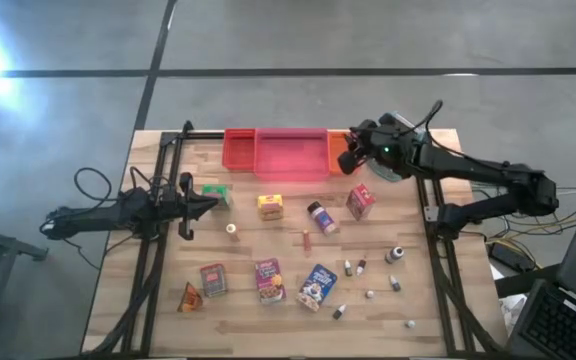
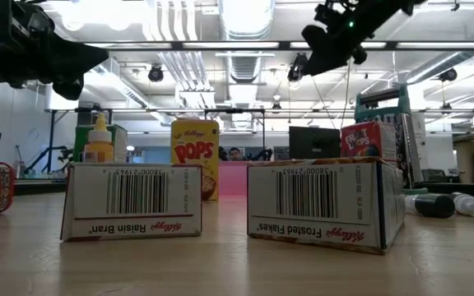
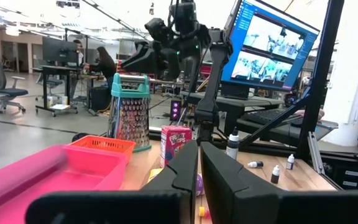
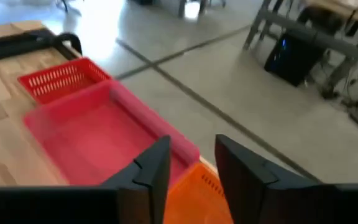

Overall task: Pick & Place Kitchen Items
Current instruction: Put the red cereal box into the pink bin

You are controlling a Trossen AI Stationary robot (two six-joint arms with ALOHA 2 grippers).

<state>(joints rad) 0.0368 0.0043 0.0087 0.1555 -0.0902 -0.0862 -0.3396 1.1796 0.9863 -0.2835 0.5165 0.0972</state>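
The kitchen items lie scattered on the wooden table (image 1: 158, 320): a green box (image 1: 216, 193), a yellow box (image 1: 270, 206), a jar (image 1: 321, 216), a red box (image 1: 361, 201), nearer boxes in red (image 1: 213, 279), purple (image 1: 269, 280) and blue (image 1: 317, 286), an orange wedge (image 1: 189, 297) and several tiny bottles (image 1: 361, 266). My right gripper (image 1: 353, 160) hangs above the orange bin (image 4: 194, 186) at the far edge, open, nothing between its fingers (image 4: 148, 171). My left gripper (image 1: 213, 203) waits at the table's left beside the green box, shut and holding nothing (image 3: 199, 168).
A red bin (image 1: 239, 148), a pink bin (image 1: 291, 155) and the orange bin (image 1: 337, 150) stand in a row along the far edge. A metal grater (image 3: 129, 112) stands at the far right. Black frame rails (image 1: 143, 270) run down both table sides.
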